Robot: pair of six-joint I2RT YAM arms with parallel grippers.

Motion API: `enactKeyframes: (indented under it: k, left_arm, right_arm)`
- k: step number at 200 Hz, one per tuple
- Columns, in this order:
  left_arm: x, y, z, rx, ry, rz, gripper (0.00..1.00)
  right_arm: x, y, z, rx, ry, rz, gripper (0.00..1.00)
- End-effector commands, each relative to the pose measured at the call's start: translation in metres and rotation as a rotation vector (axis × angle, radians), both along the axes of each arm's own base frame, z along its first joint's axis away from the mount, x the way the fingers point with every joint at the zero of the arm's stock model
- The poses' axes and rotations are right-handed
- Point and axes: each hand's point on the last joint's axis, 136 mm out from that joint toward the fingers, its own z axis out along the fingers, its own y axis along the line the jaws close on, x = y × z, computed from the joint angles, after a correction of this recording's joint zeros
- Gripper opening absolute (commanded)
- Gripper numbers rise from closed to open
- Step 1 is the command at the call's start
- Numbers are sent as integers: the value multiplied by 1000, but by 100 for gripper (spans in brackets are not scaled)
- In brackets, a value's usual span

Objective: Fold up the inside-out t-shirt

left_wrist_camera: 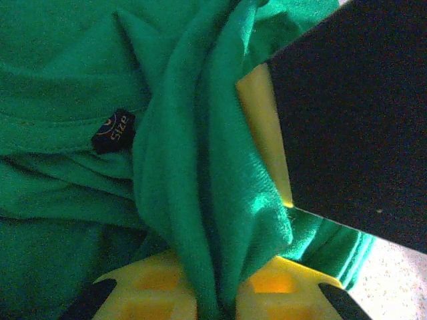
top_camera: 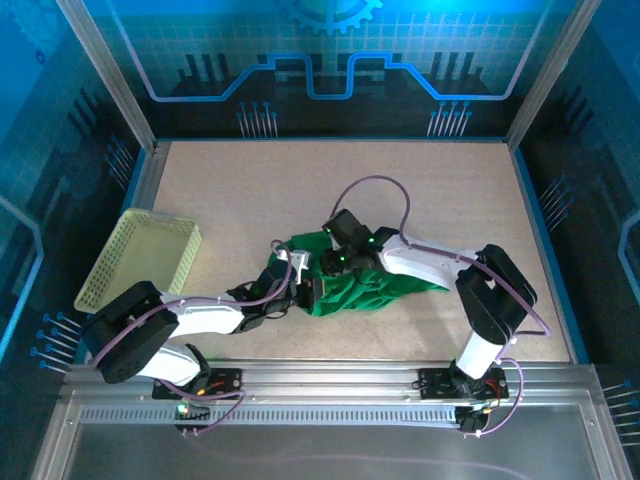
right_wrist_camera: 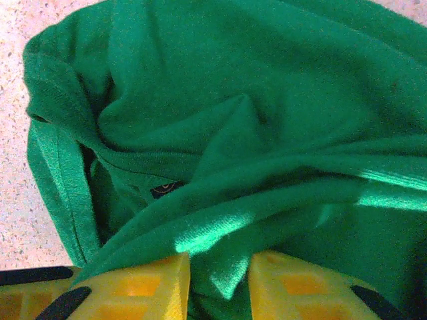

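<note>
By my reading folding has barely begun: the t-shirt (top_camera: 375, 285) lies bunched mid-worktop (top_camera: 420, 190), size label (left_wrist_camera: 113, 130) exposed, no neat fold made, while left hand (left_wrist_camera: 215, 293) apparently pinches its cloth and right hand (right_wrist_camera: 219, 280) is still closing around it.

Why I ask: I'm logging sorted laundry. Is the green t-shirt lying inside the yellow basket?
No, the t-shirt lies bunched on the table, apart from the basket at the left edge.
</note>
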Motion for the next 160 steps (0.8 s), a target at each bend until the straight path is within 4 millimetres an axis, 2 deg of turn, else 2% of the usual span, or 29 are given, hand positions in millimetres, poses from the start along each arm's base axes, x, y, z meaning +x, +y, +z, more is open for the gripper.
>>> enactKeyframes:
  k: [1,17,55,70,119,136,160]
  left_arm:
    - [-2,2,1,-20,4,-4,16]
    - [-2,2,0,-17,4,-3,16]
    - [-2,3,0,-16,1,3,16]
    - [-1,5,0,-9,-2,10,16]
    - [3,11,9,11,-33,23,20]
    - [7,12,14,10,-45,24,21]
    - [10,14,23,13,-67,25,25]
  right_arm:
    - [2,7,2,-12,-17,10,27]
    - [3,6,4,-18,-23,7,22]
    - [0,2,13,-19,-29,8,0]
    - [-4,-1,26,-8,-34,7,0]
    - [-27,-31,106,54,-107,-11,0]
    - [-33,-44,123,56,-117,-20,0]
    - [-37,-59,134,63,-101,-43,0]
